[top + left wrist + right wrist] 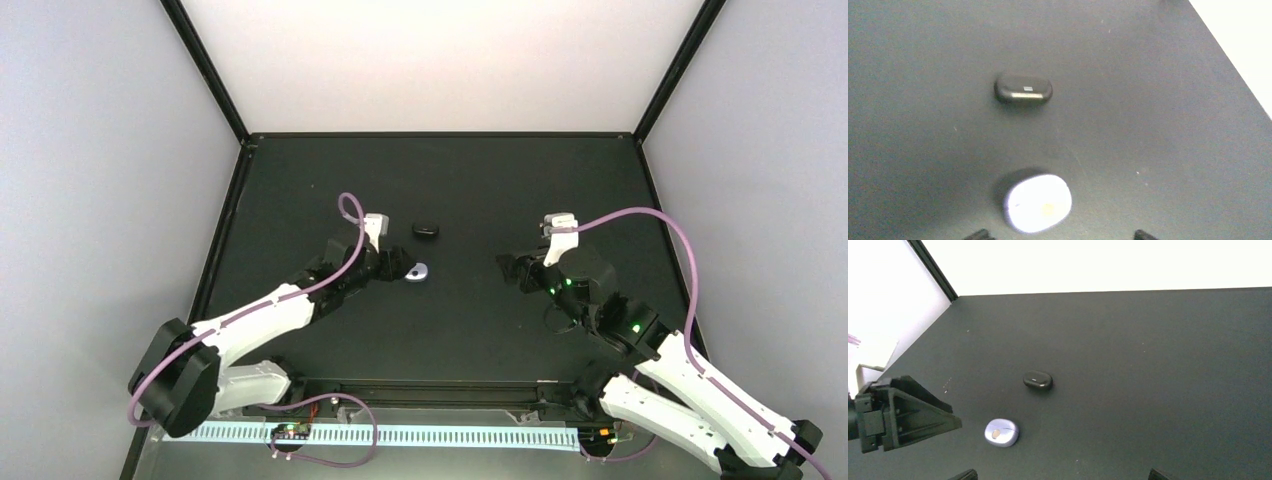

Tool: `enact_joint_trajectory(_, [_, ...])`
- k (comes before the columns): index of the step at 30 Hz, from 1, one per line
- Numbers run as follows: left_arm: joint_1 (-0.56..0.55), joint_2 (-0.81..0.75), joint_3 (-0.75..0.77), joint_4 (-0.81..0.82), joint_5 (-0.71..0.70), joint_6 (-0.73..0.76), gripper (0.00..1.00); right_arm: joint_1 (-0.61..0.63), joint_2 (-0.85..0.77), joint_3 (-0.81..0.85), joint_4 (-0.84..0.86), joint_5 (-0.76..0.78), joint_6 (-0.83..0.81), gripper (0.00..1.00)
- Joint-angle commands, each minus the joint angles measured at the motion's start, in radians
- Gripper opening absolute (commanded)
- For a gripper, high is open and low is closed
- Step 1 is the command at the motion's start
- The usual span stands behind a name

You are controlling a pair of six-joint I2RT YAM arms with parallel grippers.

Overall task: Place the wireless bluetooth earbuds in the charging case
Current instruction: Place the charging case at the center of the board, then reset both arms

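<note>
You have two small cases lying on the black bench (pixel 300 180). The pale purple case (pixel 418 272) sits near the middle, a bit to the left, and it looks shut. It has a small tan spot on top (too tiny for me to tell what it is). The black case (pixel 425 230) lies just behind it, farther from the arms, and the two cases do not touch. It looks shut too, and it has a small pale mark on it.

Your left claw (pixel 400 268) is low over the bench, right beside the pale purple case on its left side. In the left wrist view you see its two fingertips (pixel 980 234) far apart at the bottom edge, with the pale purple case just in front of the gap. This claw is wide open and holds nothing.

Your right claw (pixel 508 270) is on the other side of the bench, well apart from both cases, and it points toward them. Its fingertips (pixel 1158 473) stand far apart too, with only bare bench between them, so this claw is also open and holds nothing.

I cannot tell from these views where the earbuds are
</note>
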Motion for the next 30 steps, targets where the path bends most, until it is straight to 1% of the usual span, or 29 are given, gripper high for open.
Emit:
enact_joint_trajectory(1, [-0.010,0.081,-0.013,0.033,0.124,0.051,0.62,-0.003,-0.014,-0.016,0.018,-0.027,0.026,0.89])
enact_joint_trajectory(2, [-0.025,0.101,-0.006,0.041,0.132,0.048,0.55,-0.004,-0.015,-0.014,0.010,-0.025,0.028,0.89])
enact_joint_trajectory(5, [-0.075,0.182,0.018,0.053,0.122,0.042,0.38,-0.003,-0.025,-0.007,-0.018,-0.016,0.038,0.89])
enact_joint_trajectory(6, [-0.083,0.212,0.024,0.054,0.120,0.037,0.35,-0.004,-0.030,-0.005,-0.027,-0.015,0.043,0.89])
enact_joint_trajectory(9, [-0.091,0.252,0.037,0.057,0.119,0.013,0.34,-0.004,-0.043,-0.002,-0.048,-0.015,0.055,0.89])
enact_joint_trajectory(10, [-0.091,0.252,0.036,0.056,0.112,0.007,0.35,-0.003,-0.048,-0.003,-0.052,-0.018,0.056,0.89])
enact_joint_trajectory(11, [-0.092,0.244,0.034,0.047,0.095,0.000,0.42,-0.004,-0.054,-0.004,-0.055,-0.018,0.056,0.89])
enact_joint_trajectory(14, [-0.087,0.160,0.043,-0.036,0.001,-0.001,0.69,-0.003,-0.067,-0.009,-0.058,-0.002,0.058,0.90])
enact_joint_trajectory(17, [-0.057,0.023,0.082,-0.183,-0.110,-0.001,0.91,-0.003,-0.084,-0.009,-0.050,0.058,0.066,0.91])
enact_joint_trajectory(18, [-0.045,-0.024,0.102,-0.238,-0.151,-0.001,0.97,-0.004,-0.090,-0.011,-0.037,0.085,0.067,0.98])
enact_joint_trajectory(20, [-0.022,-0.122,0.143,-0.312,-0.244,0.001,0.99,-0.004,-0.109,-0.015,0.004,0.161,0.089,1.00])
enact_joint_trajectory(22, [-0.018,-0.207,0.205,-0.389,-0.386,-0.017,0.99,-0.004,-0.136,-0.030,0.068,0.295,0.166,1.00])
enact_joint_trajectory(23, [-0.017,-0.241,0.239,-0.434,-0.454,-0.028,0.99,-0.003,-0.147,-0.033,0.103,0.322,0.181,1.00])
enact_joint_trajectory(25, [-0.018,-0.290,0.315,-0.502,-0.553,-0.022,0.99,-0.003,-0.133,0.001,0.156,0.326,0.133,1.00])
enact_joint_trajectory(27, [-0.018,-0.318,0.384,-0.530,-0.613,0.023,0.99,-0.004,-0.068,0.082,0.132,0.336,0.116,1.00])
enact_joint_trajectory(30, [-0.018,-0.330,0.420,-0.529,-0.659,0.113,0.99,-0.004,0.071,0.235,0.064,0.290,0.032,1.00])
